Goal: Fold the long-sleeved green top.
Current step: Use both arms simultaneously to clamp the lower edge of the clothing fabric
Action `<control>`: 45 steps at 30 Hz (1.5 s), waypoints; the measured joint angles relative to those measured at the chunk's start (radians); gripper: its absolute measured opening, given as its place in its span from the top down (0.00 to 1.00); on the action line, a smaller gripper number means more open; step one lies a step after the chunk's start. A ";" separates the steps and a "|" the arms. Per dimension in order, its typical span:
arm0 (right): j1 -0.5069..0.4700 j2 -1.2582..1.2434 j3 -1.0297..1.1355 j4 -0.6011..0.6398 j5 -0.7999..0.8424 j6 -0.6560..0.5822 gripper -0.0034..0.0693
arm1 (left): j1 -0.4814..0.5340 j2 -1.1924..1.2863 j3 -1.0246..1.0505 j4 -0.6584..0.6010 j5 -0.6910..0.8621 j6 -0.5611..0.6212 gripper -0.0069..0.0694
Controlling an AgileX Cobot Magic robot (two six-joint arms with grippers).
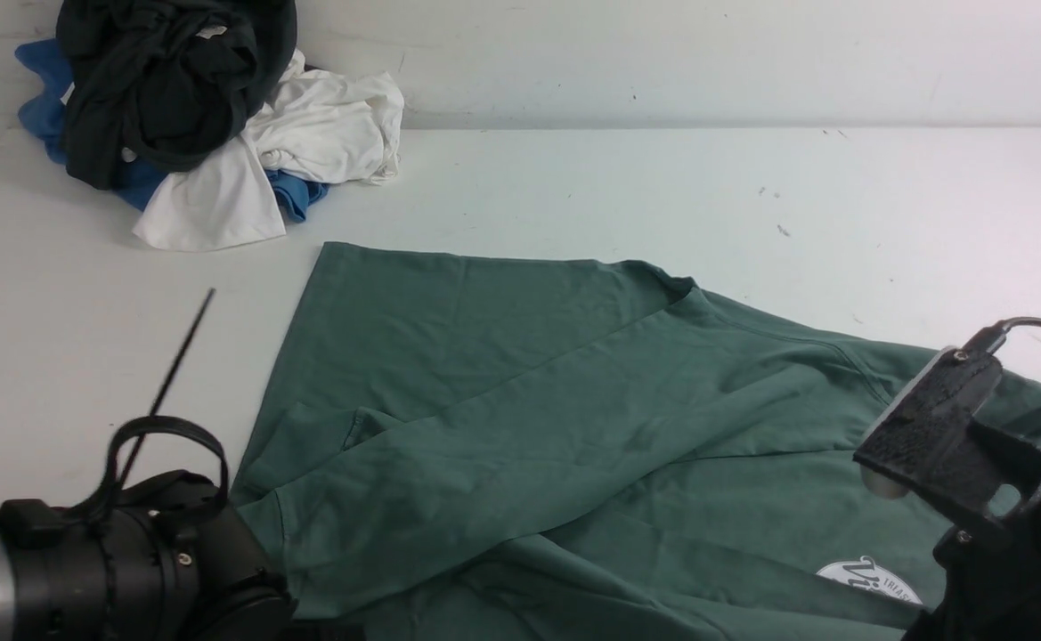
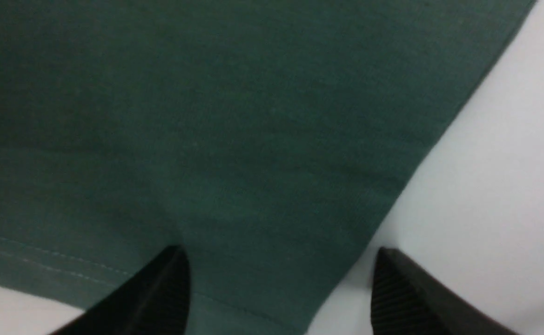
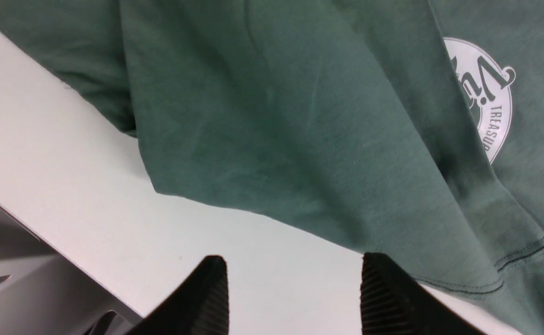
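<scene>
- Table (image 1: 627,187): a white surface that fills the front view and bears everything listed below.
- Green long-sleeved top (image 1: 502,418): spread flat on the near half of the table, from well left of the middle to the right edge of the front view. One sleeve (image 1: 520,445) is folded slantwise across the body, running from the right shoulder down towards the near left. Its near edge runs out of view.
- Heap of other garments at the far left corner, well apart from the top: a black garment (image 1: 164,80) on top, a white garment (image 1: 306,133) beside and under it, and a blue garment (image 1: 39,102) at the bottom.
- Left arm (image 1: 110,561): low at the near left, just beside the top's left edge.
- Right arm (image 1: 974,463): raised at the near right, above the top's right part.
- Left gripper (image 2: 278,253): jaws wide apart and holding nothing. It hangs close over a stitched hem corner of the top, with one finger above cloth and the other above bare table.
- Right gripper (image 3: 292,260): jaws parted and holding nothing. It is poised over bare table at the top's edge, with one finger (image 3: 392,298) just beside a stitched edge of the cloth.
- Logo (image 3: 486,93): a round white script print on the top's body, partly covered by the folded sleeve.
- Thin black rod (image 1: 168,374): sticking up slantwise from the left arm, left of the top.
</scene>
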 joint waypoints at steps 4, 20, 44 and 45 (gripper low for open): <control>0.000 0.000 0.000 0.000 0.000 0.000 0.45 | 0.000 0.018 -0.014 0.001 0.022 -0.003 0.37; 0.000 0.001 0.047 -0.174 -0.009 0.071 0.38 | 0.068 0.023 -0.067 0.019 0.069 -0.102 0.91; -0.038 0.202 0.357 -0.368 -0.453 0.098 0.35 | 0.088 -0.105 -0.067 -0.022 0.056 -0.108 0.91; -0.038 0.225 0.350 -0.371 -0.451 0.096 0.36 | 0.088 -0.105 -0.067 -0.023 0.049 -0.108 0.91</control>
